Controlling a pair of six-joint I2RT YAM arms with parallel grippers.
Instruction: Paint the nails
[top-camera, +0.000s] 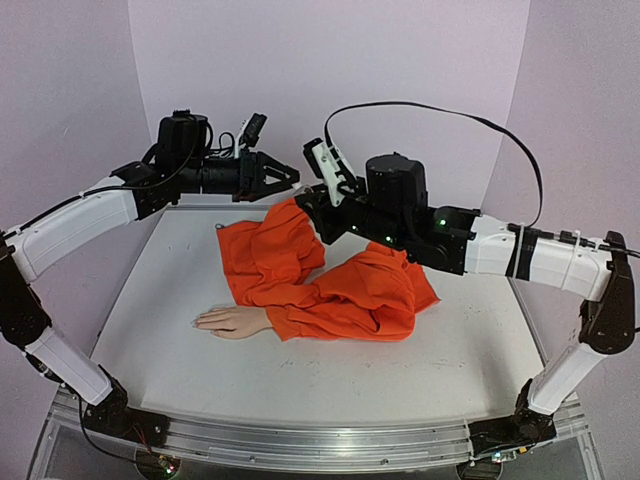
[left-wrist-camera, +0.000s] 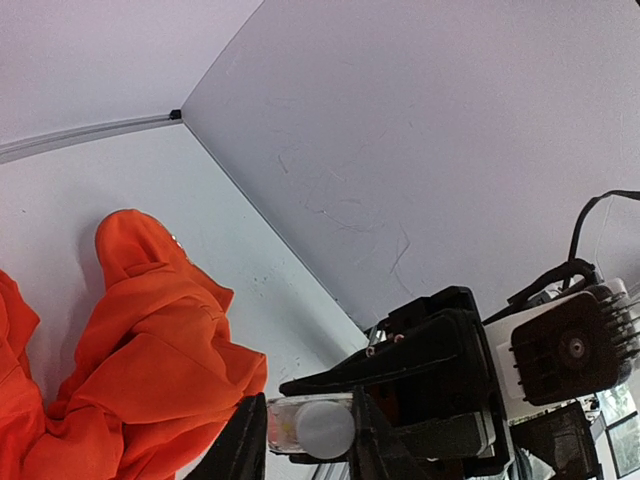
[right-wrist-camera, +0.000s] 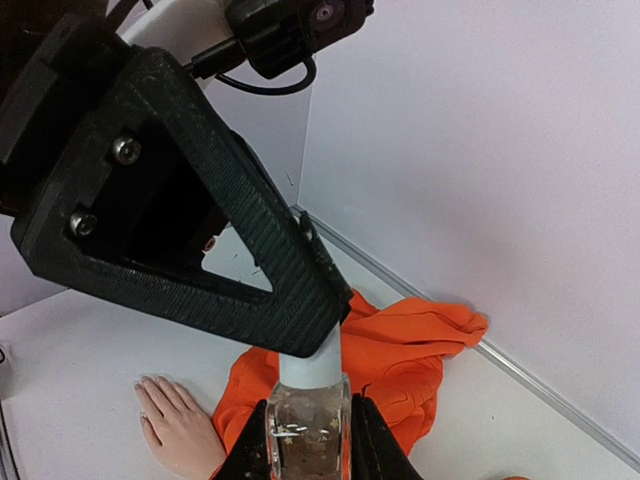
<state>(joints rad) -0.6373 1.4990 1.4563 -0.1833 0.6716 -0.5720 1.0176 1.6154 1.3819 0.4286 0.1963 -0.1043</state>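
The pale mannequin hand (top-camera: 228, 320) lies palm down on the white table, its tiny nails (top-camera: 200, 322) pointing left, with an orange sleeve (top-camera: 330, 290) bunched behind it. The hand also shows in the right wrist view (right-wrist-camera: 175, 425). Both grippers meet in the air above the far end of the sleeve. My right gripper (right-wrist-camera: 310, 440) is shut on a small clear glass bottle (right-wrist-camera: 308, 430). My left gripper (left-wrist-camera: 305, 430) is shut on the bottle's white cap (left-wrist-camera: 325, 428). From above, the left gripper (top-camera: 290, 180) and the right gripper (top-camera: 307, 202) hide the bottle.
The orange fabric (left-wrist-camera: 130, 350) spreads over the table's middle and back. Lilac walls (top-camera: 330, 60) close in the back and sides. A black cable (top-camera: 450, 110) loops over the right arm. The table's front rail (top-camera: 300, 440) runs between the arm bases.
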